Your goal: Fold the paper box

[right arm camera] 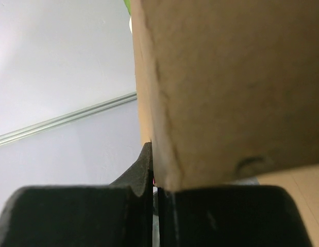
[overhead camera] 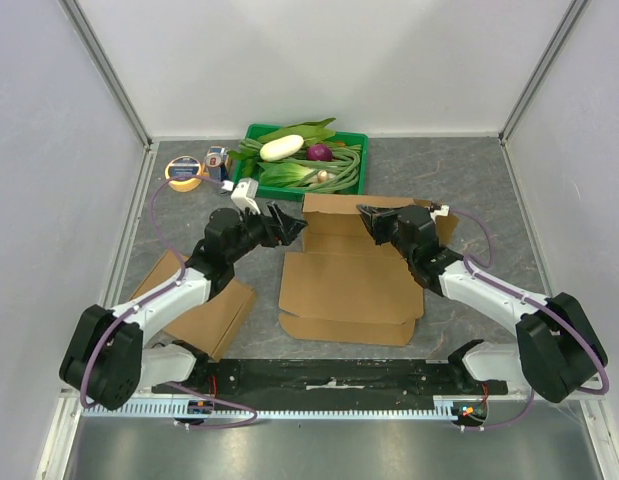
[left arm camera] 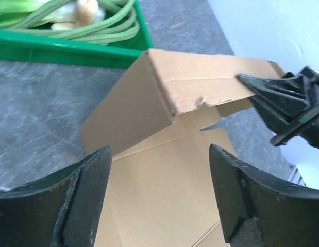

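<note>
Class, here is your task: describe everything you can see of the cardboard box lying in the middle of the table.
The paper box is plain brown cardboard, mostly an unfolded blank lying flat on the grey table and creased into panels. Its far flap is raised, with a small scuffed tear near one fold, and its edge is pinched by the right end effector. The open left end effector faces the flap, gripping nothing.

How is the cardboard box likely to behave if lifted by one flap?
The cardboard box is thin sheet, so probably light and likely to slide when pushed. Its raised flap bends along creases, so panels should hinge rather than stay rigid. The nicked edge suggests it dents easily where the right gripper pinches.
</note>
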Tool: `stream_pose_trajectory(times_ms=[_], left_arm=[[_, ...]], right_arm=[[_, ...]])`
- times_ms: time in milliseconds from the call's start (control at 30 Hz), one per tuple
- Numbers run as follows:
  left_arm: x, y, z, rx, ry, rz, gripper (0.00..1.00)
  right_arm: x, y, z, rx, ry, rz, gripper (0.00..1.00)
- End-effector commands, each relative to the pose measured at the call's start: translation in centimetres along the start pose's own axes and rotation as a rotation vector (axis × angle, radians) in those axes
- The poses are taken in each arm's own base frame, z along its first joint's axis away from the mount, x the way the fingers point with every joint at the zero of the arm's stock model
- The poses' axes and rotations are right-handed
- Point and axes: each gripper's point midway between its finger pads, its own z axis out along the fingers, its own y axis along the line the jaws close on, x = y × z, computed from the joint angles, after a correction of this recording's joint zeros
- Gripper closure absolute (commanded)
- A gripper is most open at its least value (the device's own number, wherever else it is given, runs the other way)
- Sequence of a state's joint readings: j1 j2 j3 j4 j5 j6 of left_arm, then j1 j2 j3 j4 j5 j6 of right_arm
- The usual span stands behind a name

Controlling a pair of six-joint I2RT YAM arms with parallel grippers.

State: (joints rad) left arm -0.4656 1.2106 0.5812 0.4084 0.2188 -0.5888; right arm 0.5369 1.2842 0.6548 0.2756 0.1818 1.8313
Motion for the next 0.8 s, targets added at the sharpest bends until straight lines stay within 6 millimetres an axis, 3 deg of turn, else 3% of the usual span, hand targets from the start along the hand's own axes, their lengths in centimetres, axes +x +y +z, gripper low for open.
stream_pose_trajectory(times_ms=[0,33,133,200,233,267,333,367,433,600,700,767], left_arm=[[-1.7,-2.7,0.5,0.135,-0.038,-0.018,0.23],[-1.5,-2.3,0.6,0.127,-0.043,-0.010,0.34],[0.4,-0.7,1.2,0.077,-0.014,0.047,0.41],[2.2,-0.3,1.9,0.028,0.028,0.139,0.37],[2.7,1.4,2.6,-0.076,0.021,0.171,0.29],[3.9,1.0,3.0,-0.094,0.044,0.218,0.25],[3.4,2.4,3.8,-0.212,0.009,0.228,0.25],[4.1,2.9,4.2,-0.253,0.013,0.205,0.26],[3.2,4.1,4.7,-0.340,-0.031,0.190,0.31],[3.0,5.4,6.9,-0.443,-0.072,0.253,0.35],[3.1,6.0,8.1,-0.465,-0.094,0.288,0.44],[3.1,6.4,8.6,-0.493,-0.099,0.310,0.61]], right_arm=[[-0.6,-7.5,-0.1,0.225,-0.013,-0.082,1.00],[-0.6,-7.2,-0.1,0.219,-0.012,-0.081,1.00],[-0.3,-6.5,0.0,0.206,-0.007,-0.081,1.00],[-0.2,-6.0,0.1,0.198,-0.002,-0.078,1.00],[-0.2,-5.8,0.1,0.196,-0.001,-0.078,1.00],[-0.1,-5.7,0.2,0.195,0.000,-0.077,1.00],[0.1,-5.4,0.2,0.191,0.007,-0.074,1.00],[0.1,-5.4,0.2,0.191,0.007,-0.076,1.00],[0.0,-5.2,0.1,0.189,0.004,-0.074,1.00],[0.1,-4.8,0.1,0.185,0.006,-0.070,1.00],[0.3,-4.7,0.3,0.185,0.013,-0.067,1.00],[0.4,-4.5,0.3,0.182,0.015,-0.064,1.00]])
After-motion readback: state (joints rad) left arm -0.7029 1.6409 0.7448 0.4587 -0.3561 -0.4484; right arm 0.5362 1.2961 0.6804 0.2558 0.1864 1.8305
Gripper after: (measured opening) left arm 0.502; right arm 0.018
